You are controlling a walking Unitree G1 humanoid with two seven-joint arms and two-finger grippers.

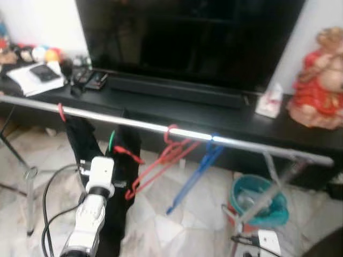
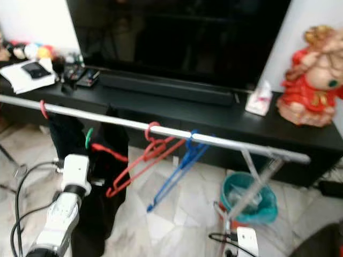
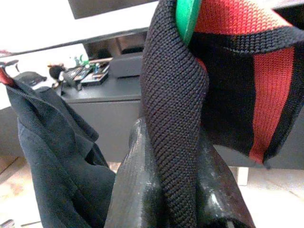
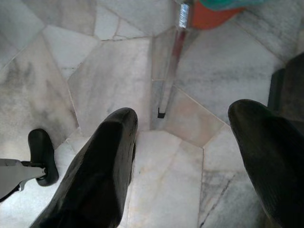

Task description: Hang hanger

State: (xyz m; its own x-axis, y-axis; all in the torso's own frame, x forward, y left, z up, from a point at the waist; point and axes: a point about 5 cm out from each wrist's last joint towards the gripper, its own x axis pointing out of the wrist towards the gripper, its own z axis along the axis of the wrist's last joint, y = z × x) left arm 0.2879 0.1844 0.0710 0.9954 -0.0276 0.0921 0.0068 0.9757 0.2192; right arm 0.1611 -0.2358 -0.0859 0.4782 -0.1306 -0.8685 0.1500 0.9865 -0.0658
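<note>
The left gripper (image 3: 175,199) holds its jaws closed on a black-and-red garment (image 3: 228,80) carried by a green hanger (image 1: 111,140), just below the rail (image 1: 161,128). Its hook appears not yet seated. The right gripper (image 4: 190,161) hangs idle, jaws apart.

No writing, label, brand or number can be read anywhere in these views; the frames are too blurred for any small print.
</note>
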